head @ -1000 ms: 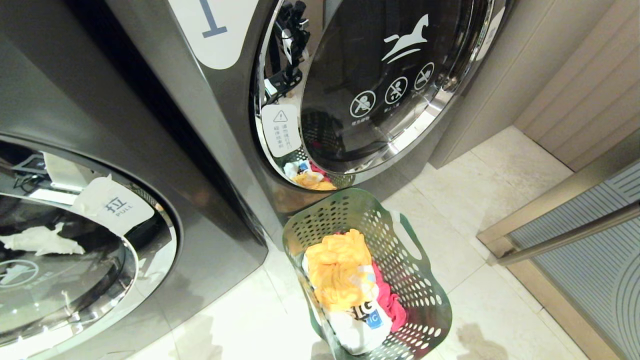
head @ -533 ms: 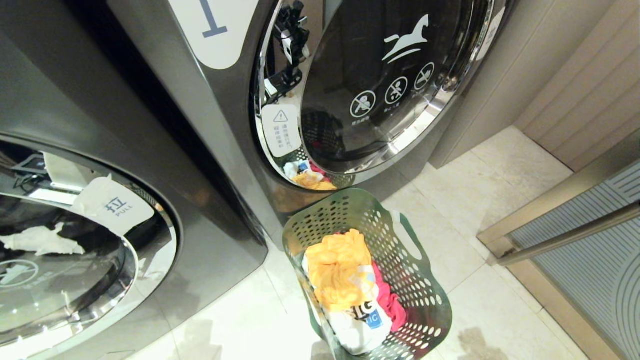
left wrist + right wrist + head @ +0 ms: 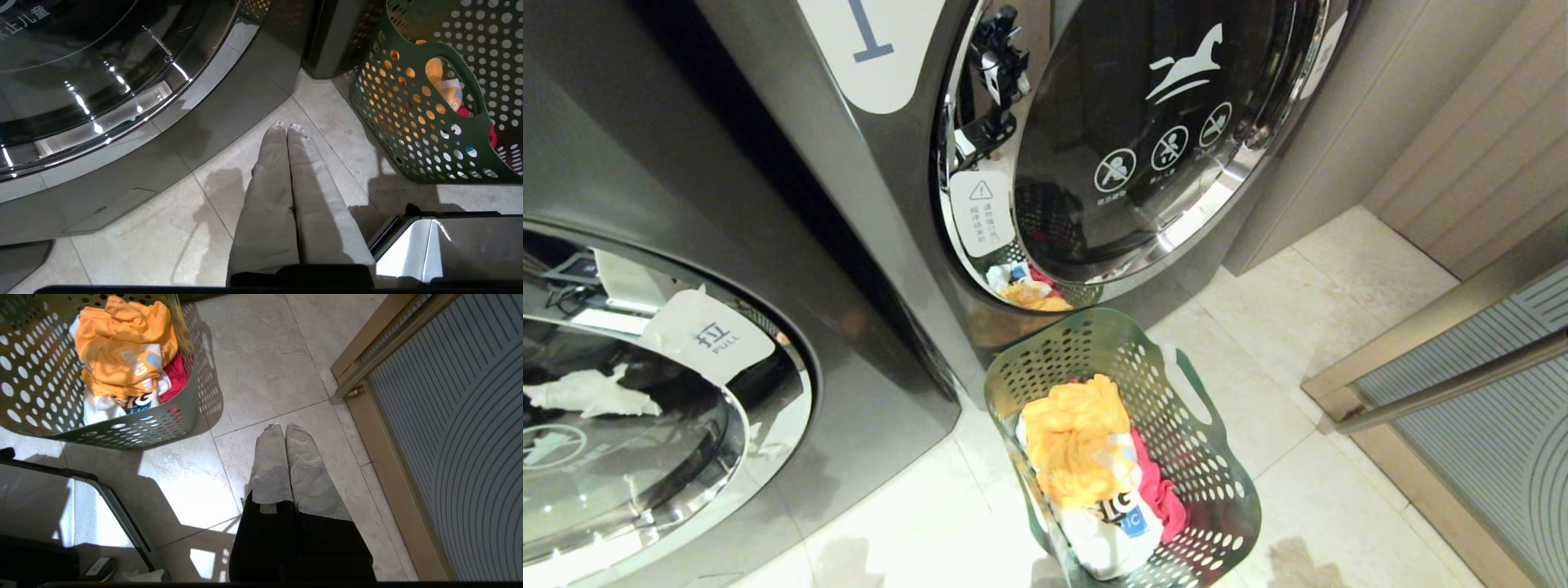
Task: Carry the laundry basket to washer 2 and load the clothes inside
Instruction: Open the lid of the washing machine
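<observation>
Left gripper (image 3: 287, 127): clenched, nothing held, above floor tile (image 3: 171, 241).
Right gripper (image 3: 284, 426): clenched, empty.
Laundry basket (image 3: 1209, 474): placed between both grippers, clothes (image 3: 1086, 465) kept inside.

Left gripper (image 3: 287, 127) shows long pale beige taped fingers; right gripper (image 3: 284, 427) wears crinkled grey wrap over black bodies
</observation>
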{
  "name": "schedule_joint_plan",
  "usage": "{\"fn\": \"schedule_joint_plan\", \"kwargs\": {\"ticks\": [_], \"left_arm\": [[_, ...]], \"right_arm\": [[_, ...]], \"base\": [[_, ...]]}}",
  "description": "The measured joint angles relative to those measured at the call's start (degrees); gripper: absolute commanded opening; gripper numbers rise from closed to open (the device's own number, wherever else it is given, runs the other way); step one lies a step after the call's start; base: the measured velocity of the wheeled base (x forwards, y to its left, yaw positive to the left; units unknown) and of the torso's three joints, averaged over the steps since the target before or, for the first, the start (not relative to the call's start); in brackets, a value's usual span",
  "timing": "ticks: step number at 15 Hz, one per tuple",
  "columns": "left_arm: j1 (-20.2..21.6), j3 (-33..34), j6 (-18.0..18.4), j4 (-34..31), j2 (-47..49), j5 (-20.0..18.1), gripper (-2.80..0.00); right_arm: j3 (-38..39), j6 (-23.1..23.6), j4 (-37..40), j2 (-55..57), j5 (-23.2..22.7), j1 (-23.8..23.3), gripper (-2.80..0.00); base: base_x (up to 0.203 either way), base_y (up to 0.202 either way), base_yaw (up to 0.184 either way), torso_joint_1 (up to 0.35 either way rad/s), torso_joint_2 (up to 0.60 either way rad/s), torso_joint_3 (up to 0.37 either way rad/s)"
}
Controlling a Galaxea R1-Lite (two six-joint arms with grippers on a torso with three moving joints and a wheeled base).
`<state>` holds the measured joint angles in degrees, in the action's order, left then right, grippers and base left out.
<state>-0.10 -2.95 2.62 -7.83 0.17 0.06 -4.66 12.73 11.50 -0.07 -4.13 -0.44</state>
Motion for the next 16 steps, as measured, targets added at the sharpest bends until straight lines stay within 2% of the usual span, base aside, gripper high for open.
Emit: {"fn": "schedule_joint_plan", "kwargs": {"ticks": [5,8,16], "left_arm": [[0.0,0.15,-0.14,0.41,-0.27,0.2,-2.8],[0.0,0.15,-0.32,0.55,-0.28,0.34,-2.8],[0.02,0.21,0.66,0.64,-0.3,-0.11,-2.8]], "right_arm": [[0.34,-4.68,-0.6,-0.04,1.63,0.0,-2.8],[1.11,-4.38,-2.71,-0.02,1.08,0.0,-2.8],[0.72,-4.71,-1.46,0.02,1.3,0.09,-2.8]], "base": [[0.0,0.0,0.0,0.0,0.0,0.0],[0.0,0.0,0.0,0.0,0.0,0.0],[0.0,0.0,0.0,0.0,0.0,0.0]]}}
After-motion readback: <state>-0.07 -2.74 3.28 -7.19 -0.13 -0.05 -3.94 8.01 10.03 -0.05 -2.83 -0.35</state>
